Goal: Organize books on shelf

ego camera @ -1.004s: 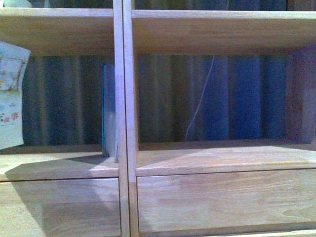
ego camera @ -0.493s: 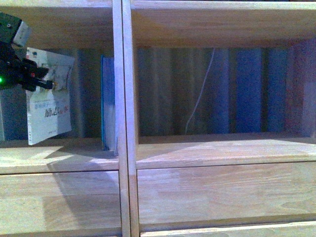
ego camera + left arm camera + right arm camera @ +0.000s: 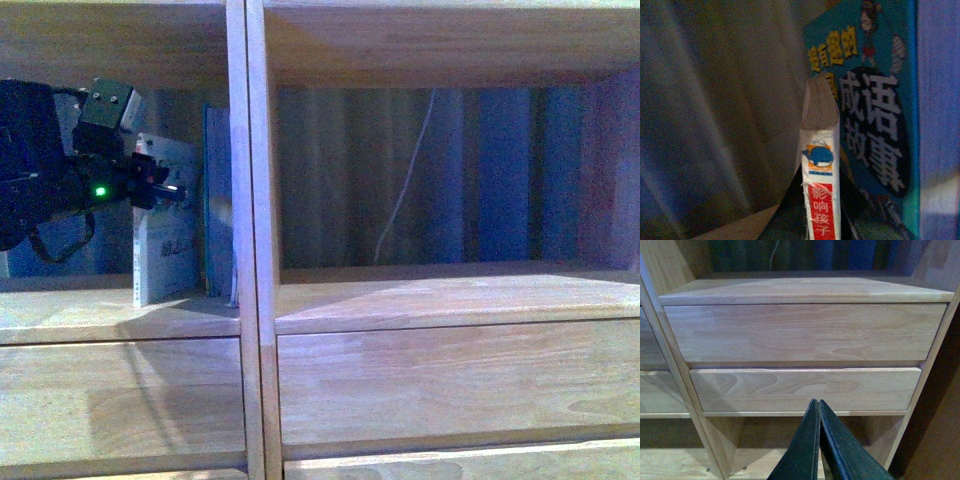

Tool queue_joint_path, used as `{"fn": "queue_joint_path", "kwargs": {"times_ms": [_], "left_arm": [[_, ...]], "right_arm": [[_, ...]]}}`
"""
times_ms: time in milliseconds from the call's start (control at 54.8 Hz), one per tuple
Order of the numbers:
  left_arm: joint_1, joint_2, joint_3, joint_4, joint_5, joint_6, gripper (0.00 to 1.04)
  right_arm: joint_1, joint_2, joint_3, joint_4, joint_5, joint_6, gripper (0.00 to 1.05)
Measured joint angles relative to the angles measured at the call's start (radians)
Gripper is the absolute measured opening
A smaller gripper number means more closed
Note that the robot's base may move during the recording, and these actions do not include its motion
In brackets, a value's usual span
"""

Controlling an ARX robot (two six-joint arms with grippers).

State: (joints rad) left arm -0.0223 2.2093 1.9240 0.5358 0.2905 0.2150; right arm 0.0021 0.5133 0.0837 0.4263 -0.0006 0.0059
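A: Where do we find the books?
B: We record the pale paperback (image 3: 165, 255) upright in the shelf's (image 3: 420, 310) left bay, just beside the teal book (image 3: 217, 200). The left pincer (image 3: 165, 190) clamps its spine; the right pincer (image 3: 819, 440) is closed and empty.
A: Handling?
B: We judge it light, thin and floppy. Hold it near the spine.

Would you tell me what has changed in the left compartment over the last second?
The left gripper has carried the pale book rightward from the compartment's left edge, turned it from tilted to upright, and lowered it to the shelf board beside the teal book. It still grips the book. The teal book stayed against the divider.
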Motion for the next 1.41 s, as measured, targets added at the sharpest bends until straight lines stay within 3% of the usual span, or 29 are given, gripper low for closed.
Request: {"fn": "queue_joint_path", "kwargs": {"times_ms": [347,584,839,1022,1150,1405], "left_arm": [[-0.04,0.056,0.103,-0.07,-0.077,0.001,0.09],[-0.053,0.077,0.085,-0.097,-0.097,0.0,0.45],[-0.053,0.015,-0.048,-0.059,-0.149,-0.037,0.99],[-0.09,-0.171,-0.291,0.006,-0.14,-0.111,0.97],[-0.111,-0.29,-0.415,0.034,-0.146,-0.144,0.97],[-0.113,-0.605,-0.71,0.085,-0.292,-0.104,0.97]], "right_arm": [[0.0,-0.117,-0.041,-0.078,0.0,0.0,0.03],[0.0,-0.178,-0.071,-0.093,0.0,0.0,0.03],[0.0,-0.285,-0.071,-0.196,0.0,0.0,0.03],[0.0,-0.346,-0.071,-0.259,0.0,0.0,0.03],[0.0,-0.478,-0.071,-0.416,0.0,0.0,0.03],[0.0,-0.508,-0.071,-0.425,0.0,0.0,0.03]]}}
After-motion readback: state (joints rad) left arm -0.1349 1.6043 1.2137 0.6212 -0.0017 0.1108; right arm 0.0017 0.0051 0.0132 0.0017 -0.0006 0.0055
